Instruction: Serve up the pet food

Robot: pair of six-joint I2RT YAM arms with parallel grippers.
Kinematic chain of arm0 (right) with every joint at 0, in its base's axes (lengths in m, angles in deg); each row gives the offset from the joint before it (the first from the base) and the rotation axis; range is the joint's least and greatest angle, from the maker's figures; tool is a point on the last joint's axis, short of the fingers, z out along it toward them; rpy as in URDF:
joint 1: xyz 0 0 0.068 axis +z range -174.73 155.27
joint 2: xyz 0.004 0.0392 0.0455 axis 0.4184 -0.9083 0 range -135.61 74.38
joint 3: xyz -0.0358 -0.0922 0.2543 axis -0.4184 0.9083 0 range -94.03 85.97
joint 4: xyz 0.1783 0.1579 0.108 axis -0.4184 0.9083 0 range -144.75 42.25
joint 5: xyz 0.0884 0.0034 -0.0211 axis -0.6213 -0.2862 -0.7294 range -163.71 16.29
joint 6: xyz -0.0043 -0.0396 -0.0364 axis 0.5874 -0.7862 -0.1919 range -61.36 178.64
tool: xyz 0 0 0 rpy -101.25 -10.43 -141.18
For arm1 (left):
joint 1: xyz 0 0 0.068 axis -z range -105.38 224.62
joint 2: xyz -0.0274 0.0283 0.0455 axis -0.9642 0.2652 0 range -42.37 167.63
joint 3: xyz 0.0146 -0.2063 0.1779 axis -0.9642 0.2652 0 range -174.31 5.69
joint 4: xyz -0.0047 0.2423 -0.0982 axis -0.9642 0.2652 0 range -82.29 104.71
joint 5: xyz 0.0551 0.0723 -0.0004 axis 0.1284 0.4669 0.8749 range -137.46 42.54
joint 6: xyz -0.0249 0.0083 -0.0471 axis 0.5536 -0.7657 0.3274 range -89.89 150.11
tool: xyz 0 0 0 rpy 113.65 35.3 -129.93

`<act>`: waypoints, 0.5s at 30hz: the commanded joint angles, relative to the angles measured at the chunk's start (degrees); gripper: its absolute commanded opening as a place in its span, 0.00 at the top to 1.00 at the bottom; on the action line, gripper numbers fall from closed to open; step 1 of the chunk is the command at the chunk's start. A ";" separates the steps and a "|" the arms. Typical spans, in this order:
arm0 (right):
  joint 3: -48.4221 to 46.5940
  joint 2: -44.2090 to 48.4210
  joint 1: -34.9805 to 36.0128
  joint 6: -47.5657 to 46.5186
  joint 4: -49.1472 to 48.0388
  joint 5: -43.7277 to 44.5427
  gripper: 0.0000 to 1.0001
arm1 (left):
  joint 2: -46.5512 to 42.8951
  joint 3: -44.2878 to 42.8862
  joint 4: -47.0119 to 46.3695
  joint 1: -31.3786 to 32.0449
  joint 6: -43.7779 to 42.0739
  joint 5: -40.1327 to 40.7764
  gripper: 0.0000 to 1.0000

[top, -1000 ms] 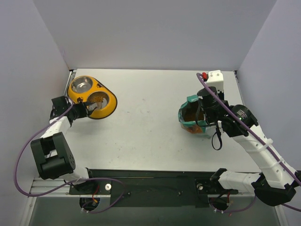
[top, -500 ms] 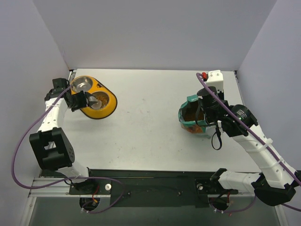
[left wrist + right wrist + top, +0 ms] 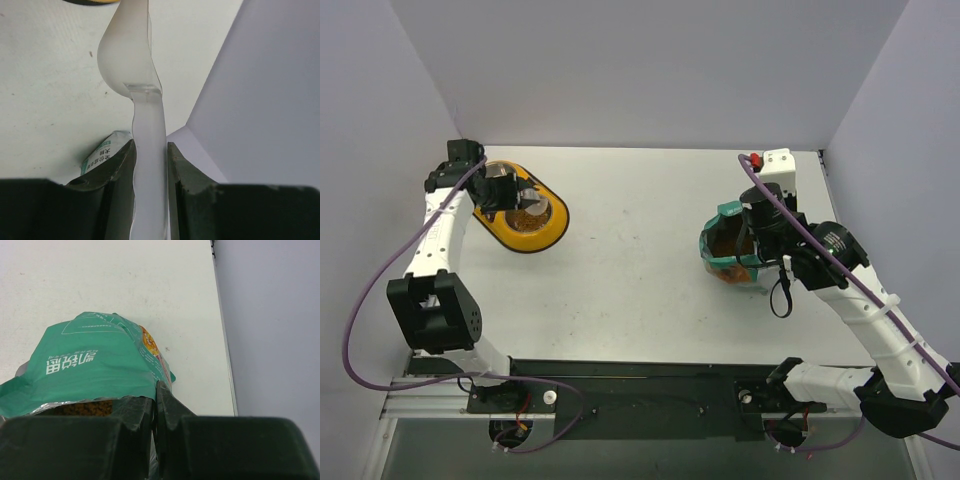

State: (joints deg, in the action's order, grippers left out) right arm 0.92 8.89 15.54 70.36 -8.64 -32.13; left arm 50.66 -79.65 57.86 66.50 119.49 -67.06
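Note:
Brown pet food (image 3: 529,214) lies in the near bowl of the yellow feeder (image 3: 558,224) at the back left. My left gripper (image 3: 496,190) hangs over the feeder's far bowl, shut on the handle of a clear plastic scoop (image 3: 128,55); the handle stands between its jaws (image 3: 150,145). At the right stands the open teal pouch (image 3: 724,246) with more kibble (image 3: 82,409) inside. My right gripper (image 3: 761,236) is shut on the pouch's rim (image 3: 156,395). The teal pouch wall (image 3: 95,365) fills the lower left of the right wrist view.
Grey walls enclose the table on three sides; the feeder sits close to the left wall. A white block with a red part sits on my right wrist. A black rail (image 3: 640,385) runs along the near edge between the arm bases.
My left arm has swung the scoop back and slightly right. The right arm and pouch have not moved.

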 commanded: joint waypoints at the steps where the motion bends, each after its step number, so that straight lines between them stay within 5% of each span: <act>1: -1.43 0.28 -1.77 -0.39 3.64 2.63 1.00 | 0.39 -9.92 2.06 7.57 -8.76 1.75 1.00; 9: -0.81 0.54 -5.55 -0.39 3.38 -1.41 1.00 | -0.83 -15.46 -5.41 22.79 -18.97 -7.29 1.00; 15: -5.11 -2.44 -6.69 -0.30 4.60 -6.68 1.00 | -4.07 -24.25 -1.64 31.93 -28.47 -10.02 1.00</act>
State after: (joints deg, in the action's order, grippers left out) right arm -0.59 8.26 10.10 70.49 -8.08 -37.86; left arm 51.41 -97.02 56.57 94.15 99.14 -73.66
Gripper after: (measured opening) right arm 0.002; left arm 0.350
